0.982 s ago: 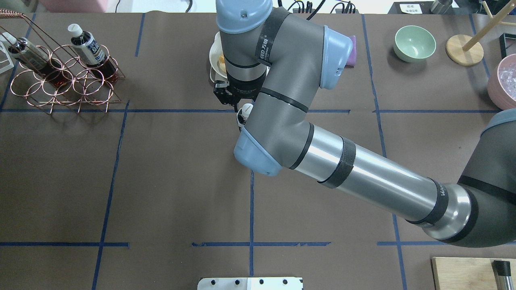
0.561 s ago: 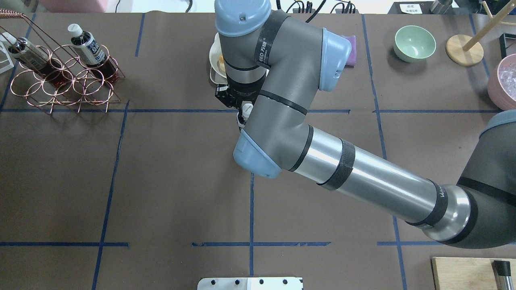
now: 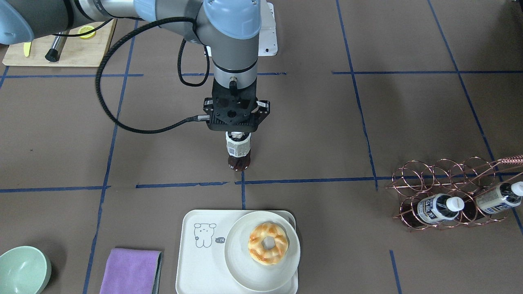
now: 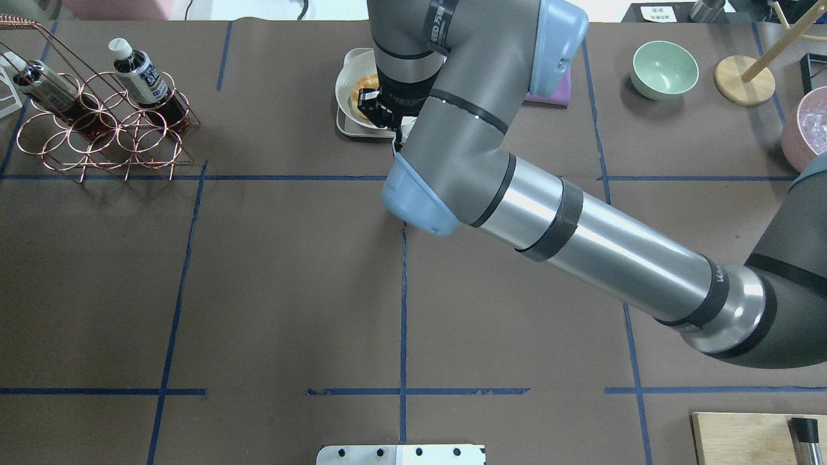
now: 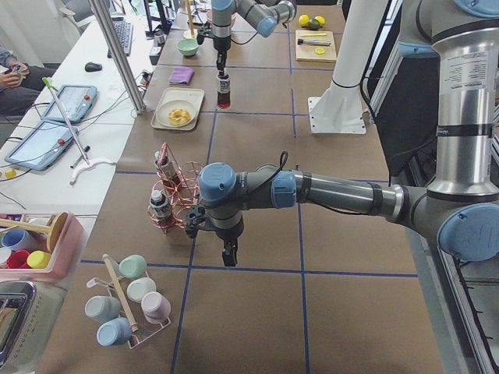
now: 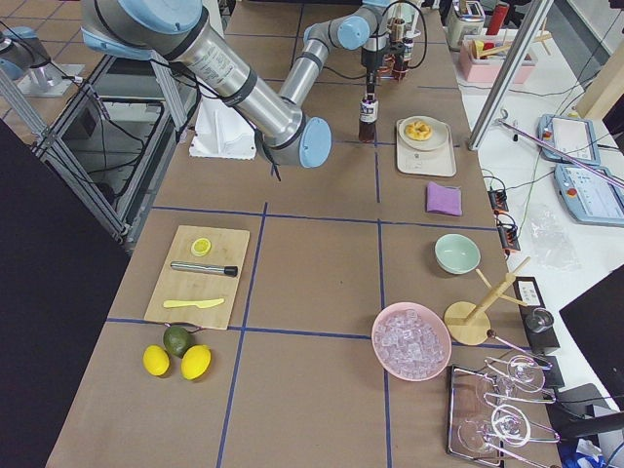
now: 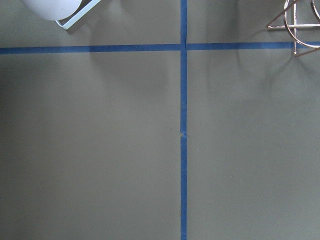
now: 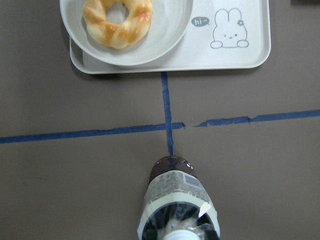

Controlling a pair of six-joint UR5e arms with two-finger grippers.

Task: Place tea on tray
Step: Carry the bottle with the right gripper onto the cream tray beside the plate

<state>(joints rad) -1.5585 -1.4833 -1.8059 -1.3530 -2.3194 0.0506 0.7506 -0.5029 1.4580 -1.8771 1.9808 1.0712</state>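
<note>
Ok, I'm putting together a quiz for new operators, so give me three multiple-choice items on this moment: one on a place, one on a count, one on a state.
1. Where is the tea?
A) on the tray
B) in the wire rack
C) short of the tray, not on it

2. How many bottles are in the wire rack?
A) two
B) one
C) four

3. The right arm's jaws are:
A) open and empty
B) shut on the tea's top
C) shut on the doughnut

Answers: 1 C, as the front view shows bare table between tea and tray; 2 A, as two white-capped bottles show there; 3 B, as the wrist view shows its cap between them.
</note>
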